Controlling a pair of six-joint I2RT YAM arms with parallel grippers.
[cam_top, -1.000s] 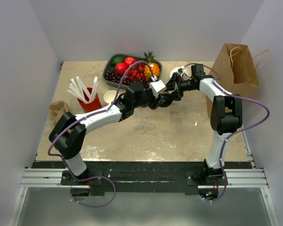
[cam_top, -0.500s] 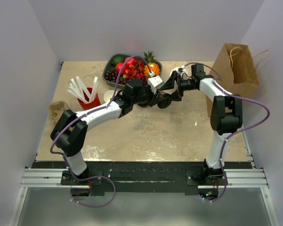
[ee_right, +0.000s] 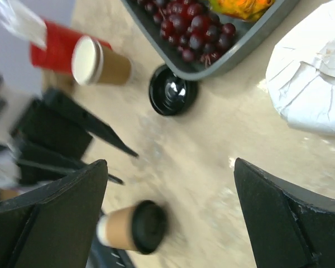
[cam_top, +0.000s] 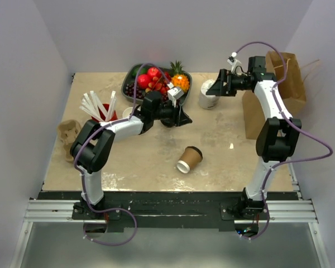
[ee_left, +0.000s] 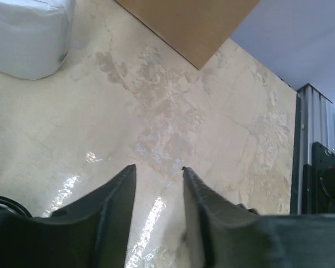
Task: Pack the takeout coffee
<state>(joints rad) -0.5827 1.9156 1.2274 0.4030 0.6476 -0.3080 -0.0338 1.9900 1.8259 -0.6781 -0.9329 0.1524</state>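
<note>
Currently the takeout coffee [cam_top: 190, 159] lies on its side on the desk [cam_top: 134, 164], lid on, apart from both arms. Left jaws slightly parted, empty. Right jaws spread wide, empty.

The takeout coffee [cam_top: 190, 159] lies on its side at front centre of the tabletop [cam_top: 145, 162]. It is well apart from the left hand [cam_top: 186, 119] and the right hand [cam_top: 216, 89].

The fruit tray [ee_right: 243, 50] sits at rear centre, with a loose lid [ee_right: 172, 89] just in front of it. A wrapped bundle [cam_top: 207, 96] stands just right of the tray. The paper bag [cam_top: 279, 84] stands at rear right.

The straw cup [cam_top: 106, 120] stands to the left, with a lidless cup [cam_top: 128, 114] just to its right.
</note>
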